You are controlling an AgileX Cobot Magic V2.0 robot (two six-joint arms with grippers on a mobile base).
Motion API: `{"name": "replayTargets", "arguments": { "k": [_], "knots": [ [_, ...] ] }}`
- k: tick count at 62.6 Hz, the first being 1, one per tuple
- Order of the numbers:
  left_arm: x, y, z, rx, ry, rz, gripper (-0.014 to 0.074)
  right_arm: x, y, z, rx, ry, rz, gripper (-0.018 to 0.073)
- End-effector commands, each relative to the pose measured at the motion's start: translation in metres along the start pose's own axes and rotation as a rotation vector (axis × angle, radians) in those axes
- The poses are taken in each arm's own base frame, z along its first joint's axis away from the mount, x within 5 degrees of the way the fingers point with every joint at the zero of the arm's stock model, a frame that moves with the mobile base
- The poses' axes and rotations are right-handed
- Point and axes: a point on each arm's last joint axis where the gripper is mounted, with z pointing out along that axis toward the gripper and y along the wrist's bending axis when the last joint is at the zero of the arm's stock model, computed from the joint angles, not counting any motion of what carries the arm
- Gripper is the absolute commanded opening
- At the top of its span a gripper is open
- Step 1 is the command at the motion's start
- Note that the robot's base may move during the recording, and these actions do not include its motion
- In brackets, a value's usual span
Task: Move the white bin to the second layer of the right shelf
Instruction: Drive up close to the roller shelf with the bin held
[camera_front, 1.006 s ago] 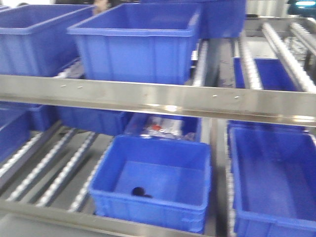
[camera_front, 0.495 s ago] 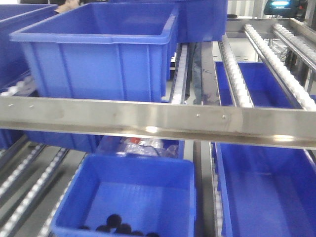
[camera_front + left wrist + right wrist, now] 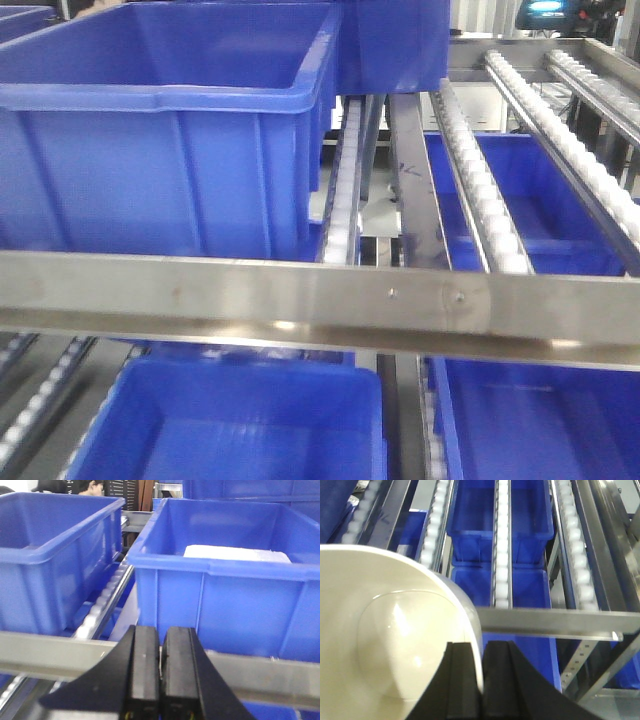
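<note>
The white bin [image 3: 385,630] fills the lower left of the right wrist view, its glossy cream inside facing the camera. My right gripper [image 3: 482,645] is shut on its right rim, one finger inside the wall and one outside. Beyond it lies the right shelf second layer [image 3: 555,622], a flat steel front bar with sloping white roller rails [image 3: 502,555] running away. The front view shows the same bar [image 3: 450,300] and rails [image 3: 480,200], but neither the bin nor a gripper. My left gripper [image 3: 160,628] is shut on nothing, in front of a steel bar [image 3: 280,677].
A large blue crate [image 3: 150,150] sits on the upper left rollers, with more blue crates [image 3: 520,420] on the level below. In the left wrist view two blue crates [image 3: 225,580] stand behind the bar, one holding a white object [image 3: 235,554]. Blue crates [image 3: 520,520] lie under the rails.
The front view has moved closer and to the right. The steel bar sits lower in the frame, the upper blue crate looms larger, and the dark objects in the lower crate have slid out of sight.
</note>
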Motion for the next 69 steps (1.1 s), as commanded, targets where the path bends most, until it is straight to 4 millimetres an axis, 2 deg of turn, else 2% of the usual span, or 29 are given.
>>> {"name": "replayTargets", "arguments": {
  "k": [1,69],
  "knots": [
    [0.0008,0.0005,-0.0004,-0.001,-0.071,-0.011,0.0085,-0.0163,0.0007,-0.0038,-0.002,-0.114,0.0,0.0047],
    [0.0008,0.0005,-0.0004,-0.001,-0.071,-0.011,0.0085,-0.0163,0.0016,-0.0038,-0.017,-0.114,-0.005,0.0047]
  ]
}}
